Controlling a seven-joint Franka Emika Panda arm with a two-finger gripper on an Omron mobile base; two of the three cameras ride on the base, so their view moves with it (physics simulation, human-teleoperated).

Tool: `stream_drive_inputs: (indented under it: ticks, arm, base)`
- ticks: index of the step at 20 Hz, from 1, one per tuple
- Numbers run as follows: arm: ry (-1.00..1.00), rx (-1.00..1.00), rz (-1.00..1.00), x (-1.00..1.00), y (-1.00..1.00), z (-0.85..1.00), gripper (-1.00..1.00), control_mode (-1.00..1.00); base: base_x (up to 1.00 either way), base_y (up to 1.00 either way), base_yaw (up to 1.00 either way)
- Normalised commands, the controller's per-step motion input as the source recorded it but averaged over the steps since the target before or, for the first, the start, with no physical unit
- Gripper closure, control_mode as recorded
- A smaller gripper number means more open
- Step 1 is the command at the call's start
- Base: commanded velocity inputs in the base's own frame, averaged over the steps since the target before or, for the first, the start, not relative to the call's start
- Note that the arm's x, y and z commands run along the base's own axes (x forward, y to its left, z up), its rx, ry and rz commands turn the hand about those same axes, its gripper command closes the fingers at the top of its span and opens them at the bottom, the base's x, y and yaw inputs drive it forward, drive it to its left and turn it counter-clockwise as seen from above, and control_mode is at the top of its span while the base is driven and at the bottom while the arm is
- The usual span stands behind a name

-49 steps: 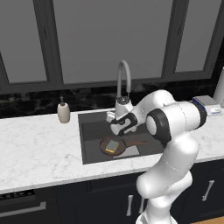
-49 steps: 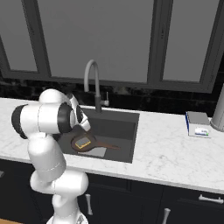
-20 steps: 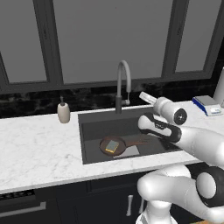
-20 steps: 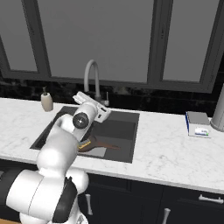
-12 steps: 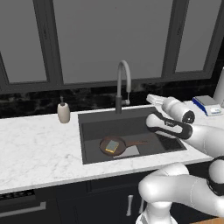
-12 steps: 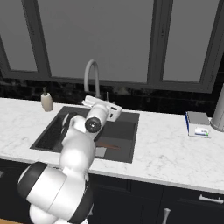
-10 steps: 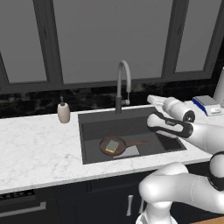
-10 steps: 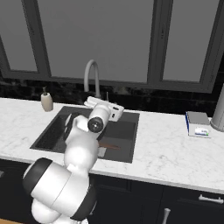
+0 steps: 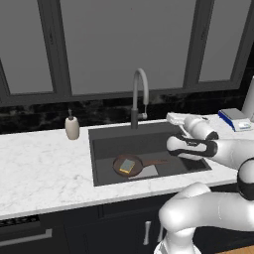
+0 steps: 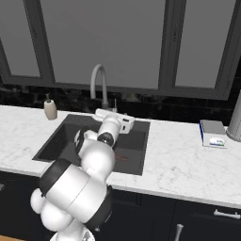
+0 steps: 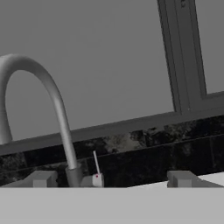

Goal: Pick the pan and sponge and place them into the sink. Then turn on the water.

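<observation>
Hand spread wide and empty, poised above the back right part of the sink, aimed at the faucet. Fingertips pale grey and far apart in the hand view, framing the faucet base and its thin lever against the black backsplash and the dark window frame. No blue stream visible under the spout. Down in the basin, pan lying flat on the bottom, handle pointing right toward the arm. Sponge resting inside the pan, grey-green face up. Left of the sink on the white marble surface, soap dispenser standing upright near the backsplash. Well to the right, blue-and-white flat box lying on the surface, just beside a tall grey cylinder at the picture's edge.
</observation>
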Motion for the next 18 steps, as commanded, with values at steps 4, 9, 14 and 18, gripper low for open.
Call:
stream_drive_inputs:
  ticks: [4,9,14,18]
  arm:
    - [-0.07,-0.09,-0.02,0.26,0.07,-0.48,-1.00,-1.00]
    - [0.06,0.00,-0.01,0.04,0.02,-0.03,-1.00,-1.00]
    - [0.00,0.00,0.00,0.00,-0.04,0.00,-1.00,-1.00]
    - [0.00,0.00,0.00,0.00,0.00,0.00,-1.00,-1.00]
  base:
    - [0.00,0.00,0.00]
    - [0.00,0.00,0.00]
    - [0.00,0.00,0.00]
    - [0.00,0.00,0.00]
